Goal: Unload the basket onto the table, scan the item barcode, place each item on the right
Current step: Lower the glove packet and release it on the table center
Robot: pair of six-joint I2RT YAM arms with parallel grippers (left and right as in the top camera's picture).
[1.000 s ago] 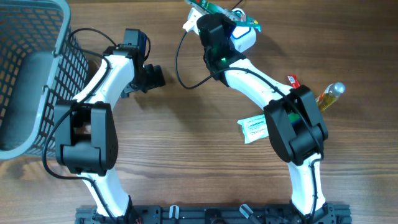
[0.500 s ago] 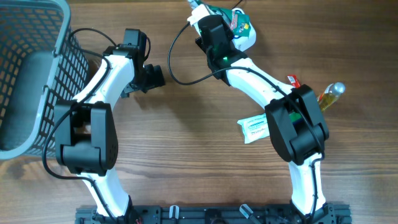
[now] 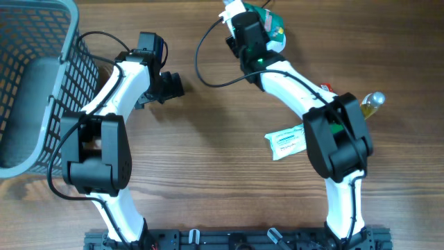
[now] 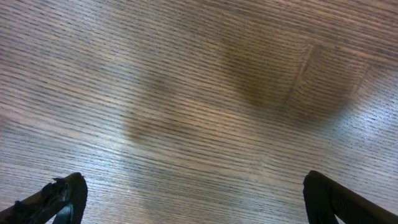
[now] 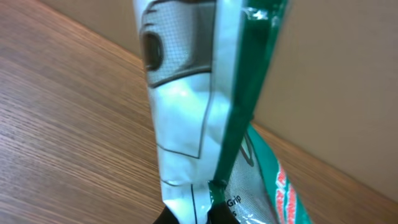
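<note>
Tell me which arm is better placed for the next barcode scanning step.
Likely right: the right hand is shut on the green-and-white packet at the far edge of the table; the left hand hangs open over bare wood, holding nothing.
</note>
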